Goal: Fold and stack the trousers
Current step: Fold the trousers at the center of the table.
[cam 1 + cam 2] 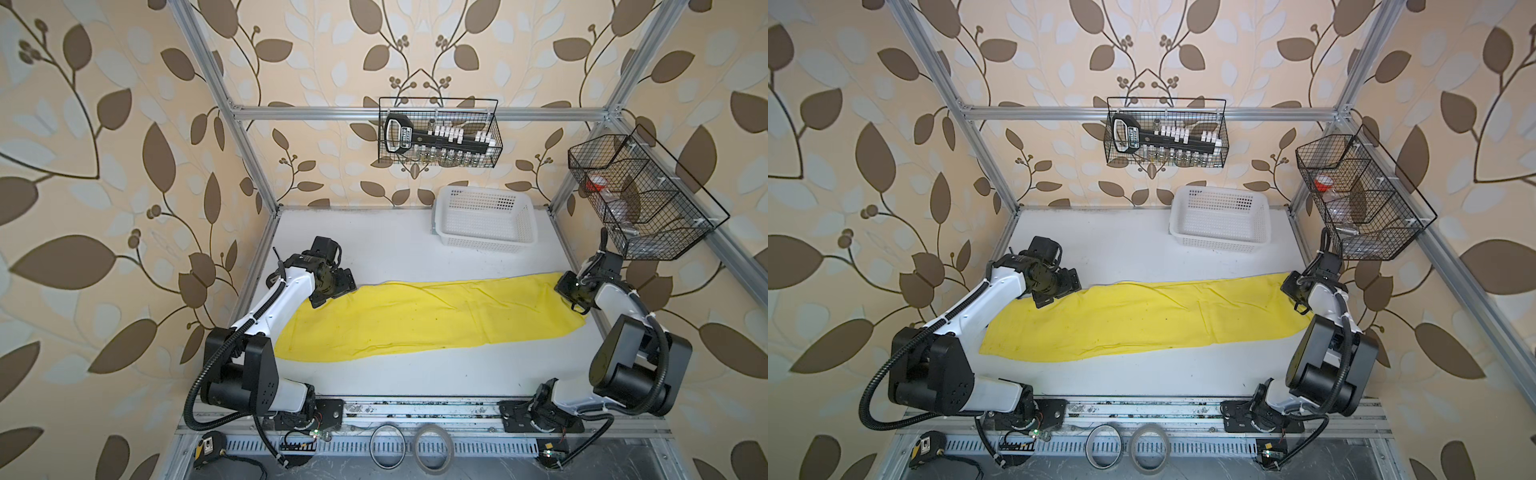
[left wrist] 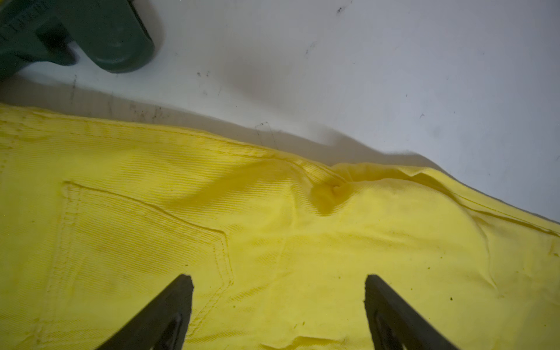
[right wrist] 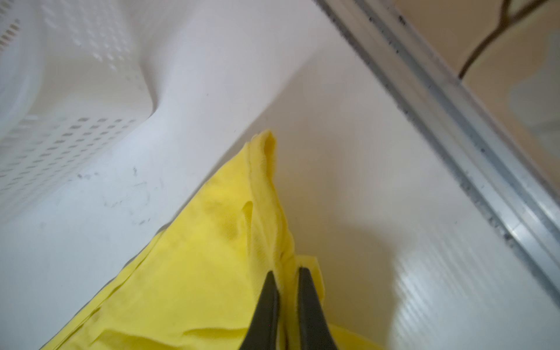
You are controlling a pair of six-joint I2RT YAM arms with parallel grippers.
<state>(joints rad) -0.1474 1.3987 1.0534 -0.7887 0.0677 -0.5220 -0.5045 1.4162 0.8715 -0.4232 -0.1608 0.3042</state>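
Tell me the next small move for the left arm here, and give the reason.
Probably keep the left gripper open and nearly still above the trousers. Its jaws stand open over the cloth by the back pocket, while the right gripper is shut on the leg end and can fold it over by itself.

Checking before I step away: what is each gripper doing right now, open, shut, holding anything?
Left gripper: open over the trousers, holding nothing.
Right gripper: shut on the trousers' leg end.
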